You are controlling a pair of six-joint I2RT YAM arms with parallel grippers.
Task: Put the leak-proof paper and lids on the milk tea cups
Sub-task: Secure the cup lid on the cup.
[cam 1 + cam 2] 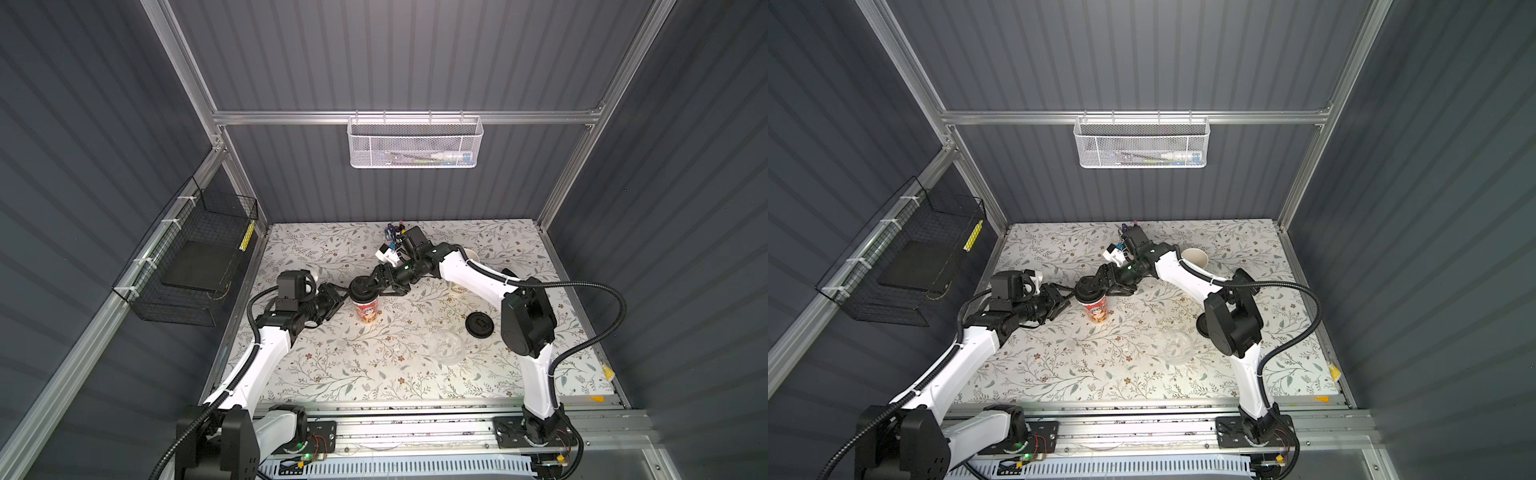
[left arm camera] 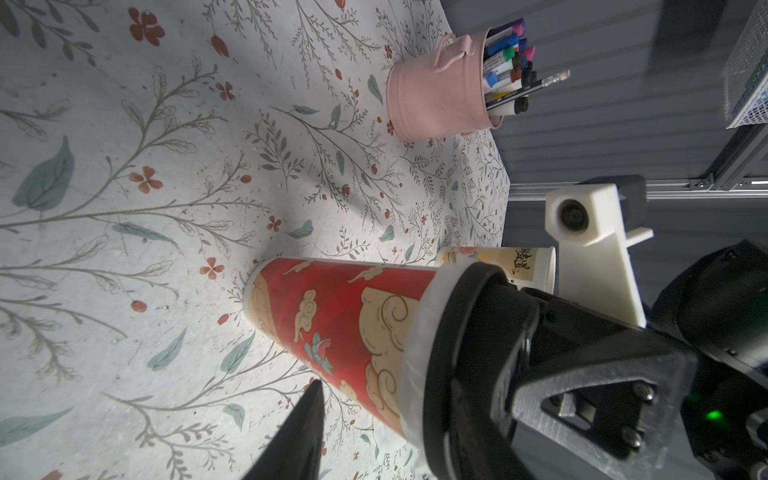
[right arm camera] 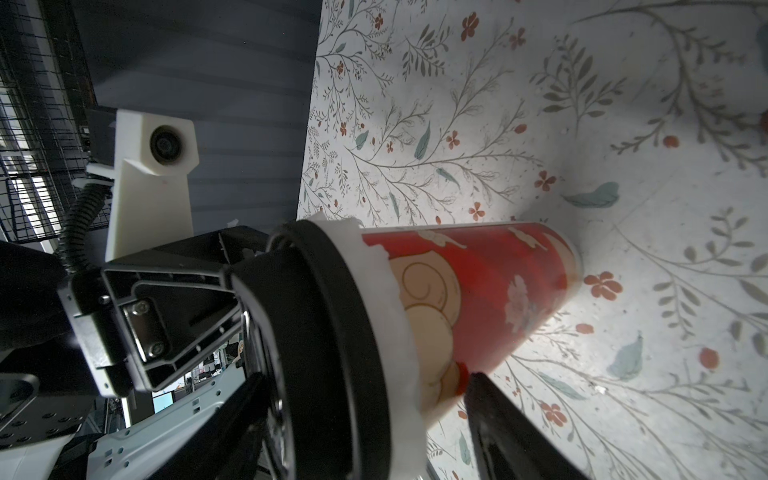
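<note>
Right gripper (image 3: 368, 374), jaws wide, rests on the lid (image 3: 332, 332) over the filmed red cup (image 3: 498, 282) (left gripper (image 1: 340, 300) jaws: cannot tell); cream cup (image 1: 1196, 257) bare, second film (image 1: 446, 347) loose at lower right.

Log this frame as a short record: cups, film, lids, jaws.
red cup: upright, film under lid
cream cup: uncovered
spare film: on table
spare lid: on table
right gripper: jaws wide, straddling the fitted lid
left gripper: at red cup's rim, jaws unclear
</note>
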